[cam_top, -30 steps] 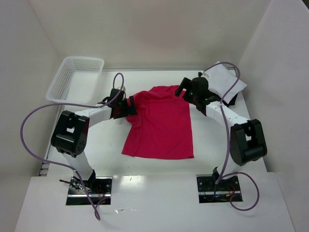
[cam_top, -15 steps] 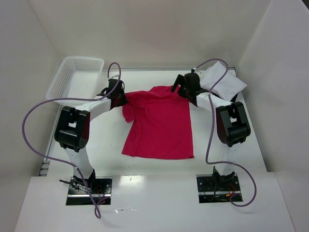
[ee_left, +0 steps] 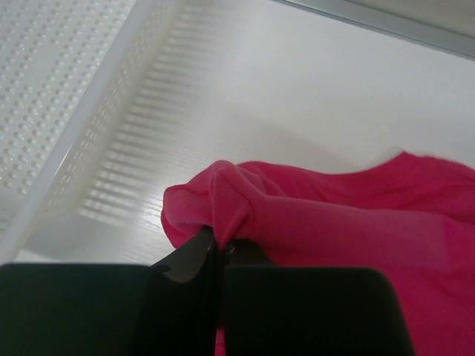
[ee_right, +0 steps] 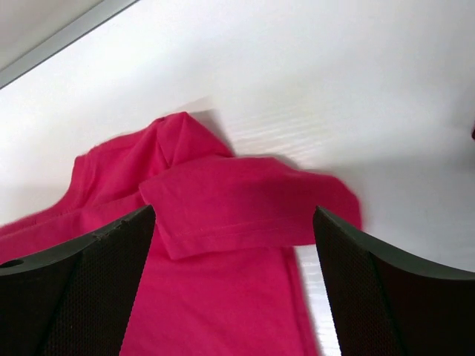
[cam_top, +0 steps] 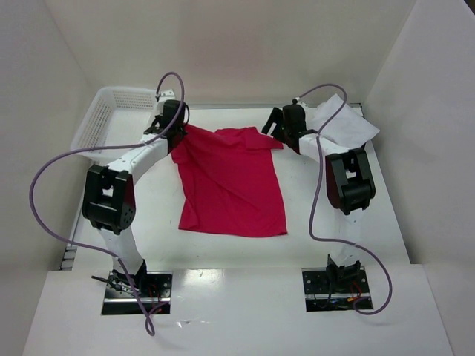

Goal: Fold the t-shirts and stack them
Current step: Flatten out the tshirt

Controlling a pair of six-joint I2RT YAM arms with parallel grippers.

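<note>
Where pinched, soft crimson t-shirt point(ee_left: 334, 215) puckers.

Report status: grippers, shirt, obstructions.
Left gripper shut on red shirt sleeve. Right gripper open over the other sleeve. Shirt mostly spread, not yet folded. Basket close beside left gripper; white shirt far right.

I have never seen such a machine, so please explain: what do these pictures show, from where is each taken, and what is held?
These are two robot arms bolted at the near edge of a table. One picture looks down from above and behind them; the other two come from a camera on each wrist. On the table lie a red t-shirt, a white basket far left and a white t-shirt far right. The left gripper is shut on an edge of the red t-shirt. The right gripper is open over a sleeve, holding nothing.
</note>
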